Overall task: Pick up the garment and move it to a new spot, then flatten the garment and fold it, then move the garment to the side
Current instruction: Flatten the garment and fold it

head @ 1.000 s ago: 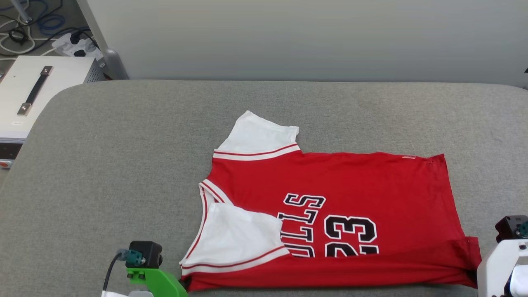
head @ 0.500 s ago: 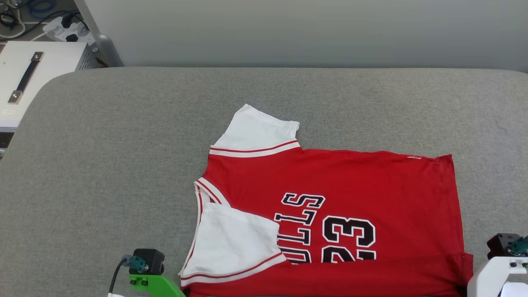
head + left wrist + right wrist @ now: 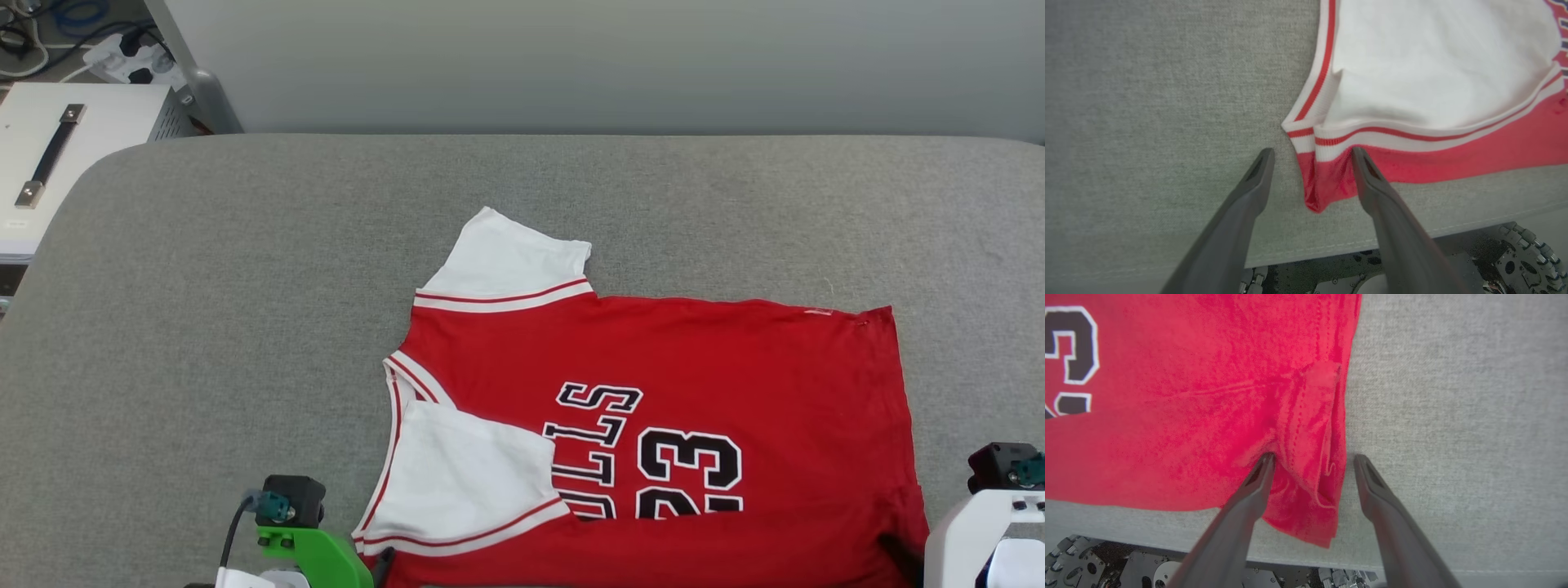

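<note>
My left claw [image 3: 1311, 152] stands wide open, its two fingers straddling the near shoulder corner of the garment [image 3: 1433, 81] without pinching it. My right claw [image 3: 1313, 457] is spread just as wide around the bunched hem corner, one finger touching the red cloth. The garment lies at the near edge of the grey table [image 3: 245, 286], lettering up, collar toward my left, near sleeve folded over the chest.

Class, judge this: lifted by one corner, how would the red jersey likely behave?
The jersey would probably droop limply; its corners bunch into soft folds. It lies thin and flat, so likely light. Pushed, it would probably wrinkle.
</note>
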Motion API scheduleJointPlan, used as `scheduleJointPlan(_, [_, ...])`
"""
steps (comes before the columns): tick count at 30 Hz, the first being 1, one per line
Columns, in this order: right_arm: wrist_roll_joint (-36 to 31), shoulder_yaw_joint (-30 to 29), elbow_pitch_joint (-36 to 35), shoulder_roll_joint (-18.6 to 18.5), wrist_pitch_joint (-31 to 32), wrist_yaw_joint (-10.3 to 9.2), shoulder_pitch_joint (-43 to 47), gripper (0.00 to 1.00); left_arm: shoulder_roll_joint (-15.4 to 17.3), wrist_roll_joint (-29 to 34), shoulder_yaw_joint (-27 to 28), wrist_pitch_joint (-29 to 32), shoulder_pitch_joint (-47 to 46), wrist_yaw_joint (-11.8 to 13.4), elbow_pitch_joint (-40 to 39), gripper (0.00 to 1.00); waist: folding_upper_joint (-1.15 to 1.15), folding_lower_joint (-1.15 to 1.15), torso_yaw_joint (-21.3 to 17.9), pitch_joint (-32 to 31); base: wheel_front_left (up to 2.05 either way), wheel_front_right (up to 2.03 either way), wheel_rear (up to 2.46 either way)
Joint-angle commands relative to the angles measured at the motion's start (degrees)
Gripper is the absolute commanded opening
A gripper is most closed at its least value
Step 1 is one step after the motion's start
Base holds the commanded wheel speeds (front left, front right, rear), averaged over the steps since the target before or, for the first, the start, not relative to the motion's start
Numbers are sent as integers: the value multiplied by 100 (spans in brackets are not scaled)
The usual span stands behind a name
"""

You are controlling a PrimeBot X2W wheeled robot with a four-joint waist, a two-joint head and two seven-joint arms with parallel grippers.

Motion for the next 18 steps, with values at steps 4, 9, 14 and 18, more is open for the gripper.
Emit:
scheduleJointPlan(4, [156,-34,-269,-82,-354,-5,-182,100,9,100,121,-284,-162,-21,-134,100,0,0,21,-256,0,0,0])
scheduleJointPlan(9, [123,-148,-710,-54,-1339,-5,-336,100,-105,282,423,-1135,-315,-104,-469,100,0,0,47,-408,0,0,0])
scheduleJointPlan(14, [14,-12,-973,4,-2388,-5,-312,100,-303,502,682,-2266,-298,-264,-566,100,0,0,20,-457,0,0,0])
scheduleJointPlan(18, [-94,47,-1074,152,-3303,-5,-227,100,-458,810,834,-2994,-162,-306,-557,100,0,0,-13,-446,0,0,0])
